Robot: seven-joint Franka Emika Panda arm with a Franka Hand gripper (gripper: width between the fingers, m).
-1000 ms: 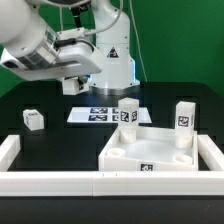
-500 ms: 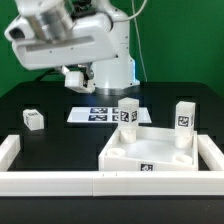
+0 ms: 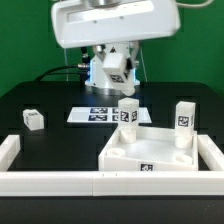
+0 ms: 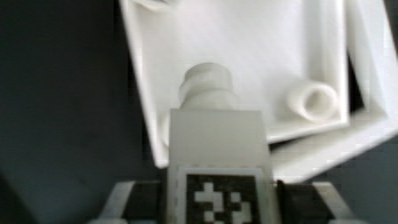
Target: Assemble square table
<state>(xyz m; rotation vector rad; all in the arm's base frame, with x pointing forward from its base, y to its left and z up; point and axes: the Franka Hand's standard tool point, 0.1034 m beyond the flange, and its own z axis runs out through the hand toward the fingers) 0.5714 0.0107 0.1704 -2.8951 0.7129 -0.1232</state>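
The white square tabletop slab [image 3: 150, 152] lies at the front right, with round corner sockets. My gripper [image 3: 115, 70] hangs high over the back of the table, shut on a white tagged leg [image 3: 117, 63]. In the wrist view the leg [image 4: 217, 140] sits between the fingers [image 4: 134, 200] of the gripper [image 4: 217, 203], with its tag facing the camera. The slab [image 4: 214, 40] and one socket [image 4: 315, 100] lie below it. One leg [image 3: 127, 112] stands at the slab's far edge. Another [image 3: 184, 115] stands to its right. A third [image 3: 33, 119] lies at the left.
The marker board [image 3: 95, 114] lies flat behind the slab. A long white U-shaped rail [image 3: 70, 181] runs along the front edge, with side pieces running back at the exterior view's left [image 3: 8, 152] and right [image 3: 210, 155]. The robot's base [image 3: 112, 78] stands at the back.
The arm has swung from the exterior view's left toward the centre and risen a little, carrying the leg. The parts on the table have not moved.
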